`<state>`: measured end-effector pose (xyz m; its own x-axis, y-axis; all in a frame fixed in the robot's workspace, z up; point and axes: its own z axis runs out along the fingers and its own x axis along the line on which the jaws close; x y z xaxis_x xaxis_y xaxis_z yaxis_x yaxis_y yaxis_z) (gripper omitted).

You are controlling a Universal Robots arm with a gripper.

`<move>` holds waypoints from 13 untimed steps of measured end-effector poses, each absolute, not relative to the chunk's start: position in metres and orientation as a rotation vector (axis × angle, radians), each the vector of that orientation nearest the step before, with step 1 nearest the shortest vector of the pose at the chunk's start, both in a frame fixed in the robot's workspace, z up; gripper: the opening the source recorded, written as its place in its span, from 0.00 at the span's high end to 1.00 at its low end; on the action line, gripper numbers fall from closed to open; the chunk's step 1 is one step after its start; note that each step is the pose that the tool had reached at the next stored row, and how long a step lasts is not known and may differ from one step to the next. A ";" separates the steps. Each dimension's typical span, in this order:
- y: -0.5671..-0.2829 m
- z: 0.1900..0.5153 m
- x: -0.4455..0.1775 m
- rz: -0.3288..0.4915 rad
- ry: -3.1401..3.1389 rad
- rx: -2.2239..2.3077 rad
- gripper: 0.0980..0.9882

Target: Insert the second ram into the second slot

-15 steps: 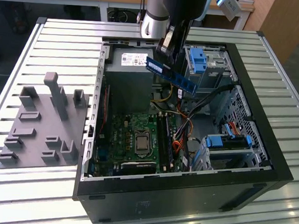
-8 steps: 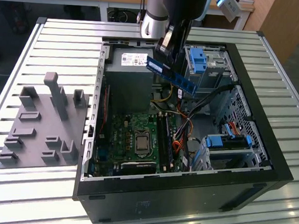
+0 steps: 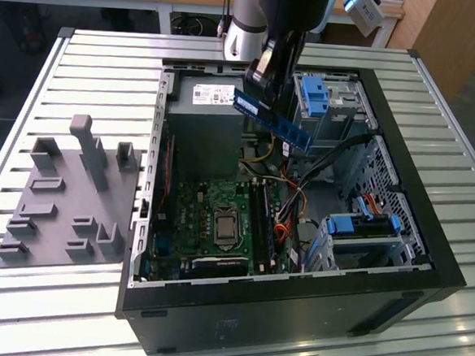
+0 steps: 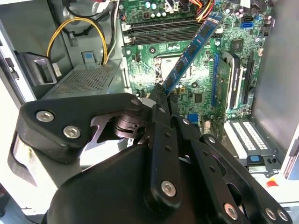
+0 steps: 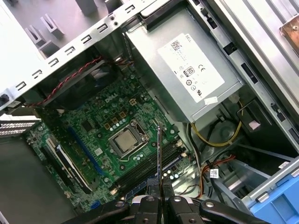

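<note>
Presently the second ram [image 3: 278,125] hangs tilted above the motherboard [image 3: 207,204], clamped near its middle by the gripper [image 4: 161,97], jaws narrowed onto it. It is apart from that board's memory slots [image 3: 265,221]; seating not yet done.
</note>
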<state>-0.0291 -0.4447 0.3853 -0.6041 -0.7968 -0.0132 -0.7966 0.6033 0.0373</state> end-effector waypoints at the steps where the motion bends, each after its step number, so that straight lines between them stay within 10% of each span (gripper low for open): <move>1: -0.445 0.385 -0.029 -0.062 -2.811 1.390 0.96; 13: -0.445 0.385 -0.029 -0.062 -2.841 1.330 0.96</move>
<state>-0.0291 -0.4447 0.3853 -0.6405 -0.7679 -0.0131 -0.7677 0.6397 0.0373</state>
